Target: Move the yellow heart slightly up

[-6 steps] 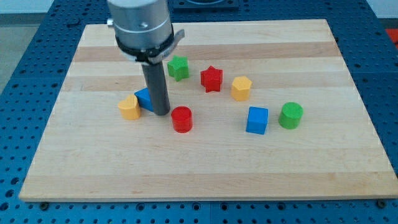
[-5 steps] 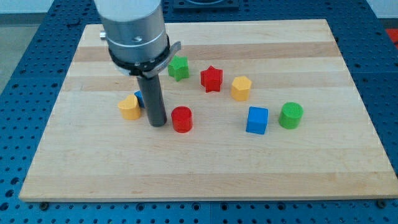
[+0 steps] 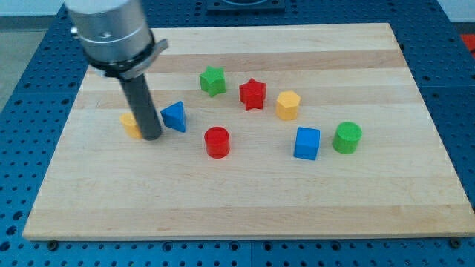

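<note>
Eight blocks — my tip (image 3: 152,136) touching yellow heart (image 3: 130,124)

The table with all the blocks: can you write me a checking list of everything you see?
Surface: wooden board, flat, pale.
Job's things: yellow heart at the view's left, partly hidden behind the rod.
Clutter: blue triangle, red cylinder, green star, red star, yellow hexagon, blue cube, green cylinder.
Tool: my tip sits against the heart's right side, left of the blue triangle.
Cables: nothing seen.
Surroundings: blue perforated bench.
</note>
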